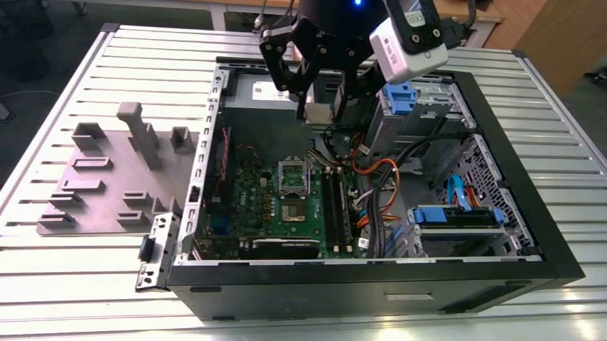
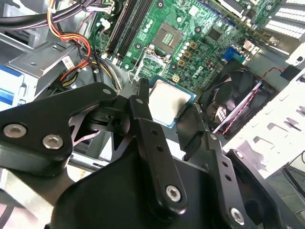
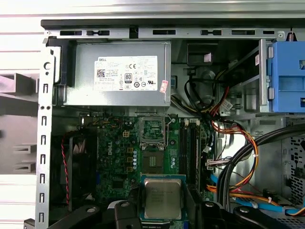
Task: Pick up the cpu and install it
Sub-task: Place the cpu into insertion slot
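My gripper hangs over the open computer case, shut on the cpu, a small square chip with a silver-grey lid. Both wrist views show the cpu clamped between the black fingers, held above the green motherboard. The open socket with its metal bracket lies below the gripper on the board; it appears in the first wrist view as the socket just beyond the chip, and in the second wrist view as the socket.
The black case stands on a slatted metal table. A grey fixture plate with raised blocks sits at the exterior view's left. Inside are a power supply, a fan, cable bundles and blue drive brackets.
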`<state>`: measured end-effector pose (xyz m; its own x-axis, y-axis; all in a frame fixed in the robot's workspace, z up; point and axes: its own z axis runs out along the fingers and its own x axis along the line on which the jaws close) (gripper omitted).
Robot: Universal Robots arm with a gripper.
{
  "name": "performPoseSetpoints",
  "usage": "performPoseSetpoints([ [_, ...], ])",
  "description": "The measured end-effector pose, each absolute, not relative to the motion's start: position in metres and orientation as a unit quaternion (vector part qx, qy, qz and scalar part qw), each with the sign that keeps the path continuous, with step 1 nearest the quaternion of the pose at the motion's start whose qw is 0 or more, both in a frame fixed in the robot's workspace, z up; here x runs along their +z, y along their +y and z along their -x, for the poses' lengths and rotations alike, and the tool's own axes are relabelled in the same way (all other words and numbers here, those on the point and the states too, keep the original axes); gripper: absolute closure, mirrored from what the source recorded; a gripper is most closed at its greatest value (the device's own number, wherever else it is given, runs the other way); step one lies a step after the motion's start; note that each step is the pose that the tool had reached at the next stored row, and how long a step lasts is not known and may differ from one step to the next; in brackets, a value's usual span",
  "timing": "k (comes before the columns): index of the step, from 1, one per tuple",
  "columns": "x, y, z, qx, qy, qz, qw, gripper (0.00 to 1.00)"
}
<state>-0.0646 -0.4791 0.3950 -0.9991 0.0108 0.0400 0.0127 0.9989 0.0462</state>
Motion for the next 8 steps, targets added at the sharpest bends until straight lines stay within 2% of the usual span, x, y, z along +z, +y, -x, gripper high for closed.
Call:
performPoseSetpoints([
  [8,0.3923,-0.4852,0.0646,-0.024,-1.0,0.006,0.02,0.53],
])
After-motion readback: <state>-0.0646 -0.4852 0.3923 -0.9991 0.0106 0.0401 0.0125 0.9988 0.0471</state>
